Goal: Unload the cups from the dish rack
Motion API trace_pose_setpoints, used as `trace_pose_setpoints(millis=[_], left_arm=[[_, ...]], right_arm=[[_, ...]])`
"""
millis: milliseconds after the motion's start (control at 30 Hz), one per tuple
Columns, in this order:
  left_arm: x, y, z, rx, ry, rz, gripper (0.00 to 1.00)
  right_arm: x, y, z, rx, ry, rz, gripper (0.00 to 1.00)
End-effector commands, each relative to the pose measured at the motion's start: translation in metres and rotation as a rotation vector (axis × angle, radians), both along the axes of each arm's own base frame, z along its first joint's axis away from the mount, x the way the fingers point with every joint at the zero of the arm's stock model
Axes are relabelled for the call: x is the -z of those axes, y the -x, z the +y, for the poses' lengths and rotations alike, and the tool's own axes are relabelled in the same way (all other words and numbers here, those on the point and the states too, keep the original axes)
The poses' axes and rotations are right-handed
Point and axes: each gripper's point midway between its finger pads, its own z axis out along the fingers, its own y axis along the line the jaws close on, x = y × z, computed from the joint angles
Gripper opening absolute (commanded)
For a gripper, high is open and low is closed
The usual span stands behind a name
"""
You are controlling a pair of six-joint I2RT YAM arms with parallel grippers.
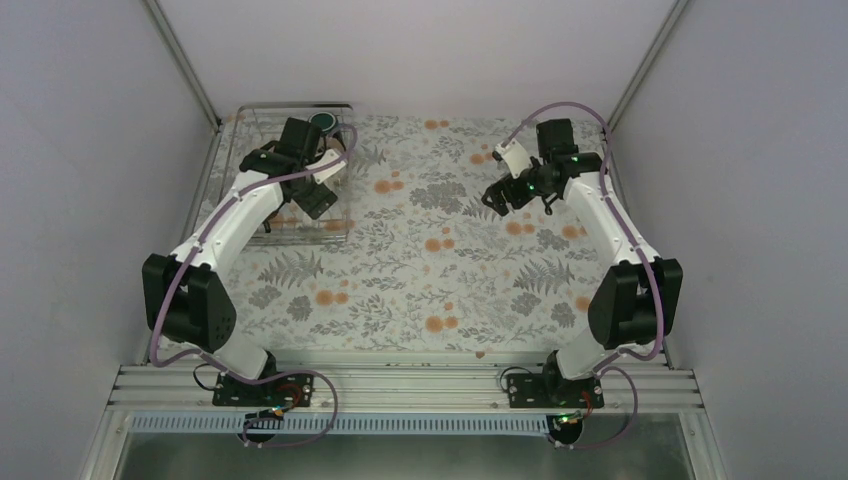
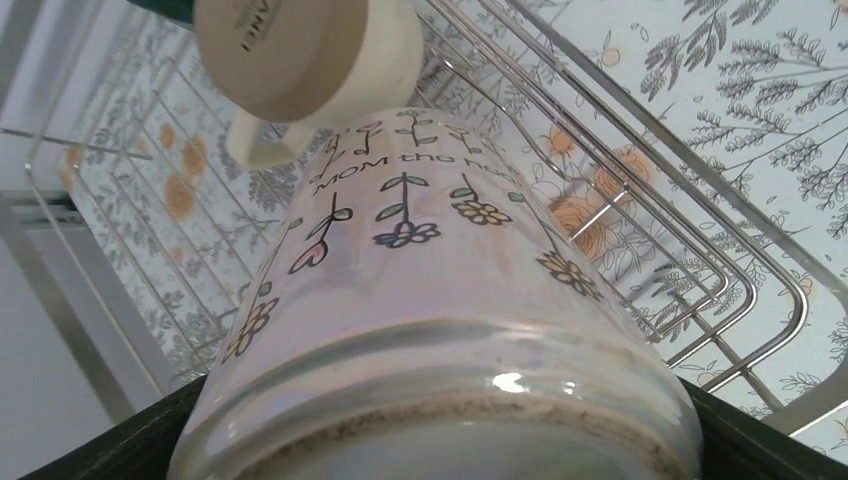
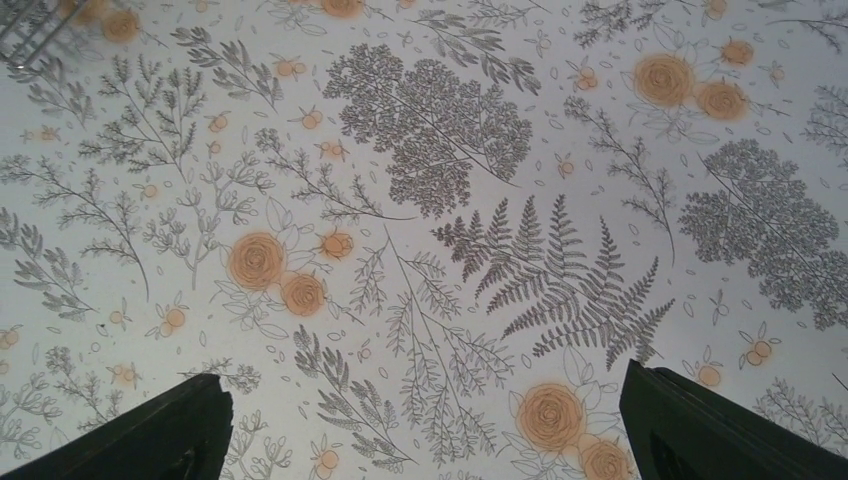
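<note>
The dish rack (image 1: pixel 262 232) stands at the far left of the table, its wire rim (image 2: pixel 742 300) in the left wrist view. My left gripper (image 1: pixel 320 200) is over the rack, jaws wide apart. Its fingers (image 2: pixel 110 440) flank the base end of a white mug with printed flowers (image 2: pixel 420 280). The mug fills the whole gap. Behind it a cream-beige mug (image 2: pixel 300 50) sits base up, also in the top view (image 1: pixel 336 163). A dark green mug (image 1: pixel 322 122) is at the rack's far end. My right gripper (image 1: pixel 497 196) is open and empty above the tablecloth (image 3: pixel 420 250).
Grey walls and metal posts close in the table on both sides. The rack sits tight against the left wall. The flowered cloth covers the table between the rack and the right arm.
</note>
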Motion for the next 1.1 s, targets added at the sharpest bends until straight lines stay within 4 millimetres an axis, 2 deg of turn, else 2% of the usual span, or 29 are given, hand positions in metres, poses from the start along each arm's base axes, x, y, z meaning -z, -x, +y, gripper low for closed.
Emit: trace_pose_setpoints(millis=[0, 100, 233, 267, 367, 533, 667, 733, 800, 900, 1000, 1067], left_arm=[[-0.086, -0.029, 0.008, -0.043, 0.022, -0.268, 0.17], [-0.102, -0.030, -0.002, -0.007, 0.087, -0.287, 0.17], [-0.108, -0.032, -0.014, 0.031, 0.149, -0.294, 0.13], [-0.109, -0.033, -0.015, 0.035, 0.154, -0.297, 0.12], [-0.116, -0.035, -0.019, 0.052, 0.169, -0.311, 0.11], [-0.136, -0.036, -0.035, 0.110, 0.248, -0.345, 0.11], [-0.154, -0.031, -0.057, 0.184, 0.362, -0.338, 0.11], [-0.168, -0.028, -0.072, 0.238, 0.435, -0.338, 0.11], [-0.182, -0.024, -0.086, 0.288, 0.513, -0.337, 0.12], [-0.194, -0.023, -0.111, 0.362, 0.595, -0.302, 0.14], [-0.203, -0.025, -0.129, 0.416, 0.638, -0.287, 0.15], [-0.201, -0.029, -0.140, 0.426, 0.624, -0.281, 0.15]], right_arm=[[-0.008, 0.001, 0.014, -0.041, -0.041, 0.006, 1.00], [-0.018, 0.004, 0.029, -0.101, -0.118, 0.007, 1.00], [-0.037, 0.008, 0.055, -0.198, -0.255, 0.017, 1.00], [-0.031, 0.006, 0.062, -0.218, -0.278, 0.049, 1.00], [-0.035, 0.008, 0.077, -0.282, -0.336, 0.077, 1.00], [-0.065, 0.010, 0.100, -0.417, -0.463, 0.061, 1.00], [-0.096, 0.015, 0.116, -0.522, -0.627, 0.091, 1.00], [-0.105, 0.016, 0.121, -0.561, -0.700, 0.118, 1.00], [-0.108, 0.013, 0.125, -0.592, -0.755, 0.141, 1.00], [-0.106, 0.006, 0.129, -0.617, -0.814, 0.176, 1.00], [-0.109, 0.005, 0.131, -0.637, -0.852, 0.171, 1.00], [-0.114, 0.005, 0.132, -0.647, -0.860, 0.160, 1.00]])
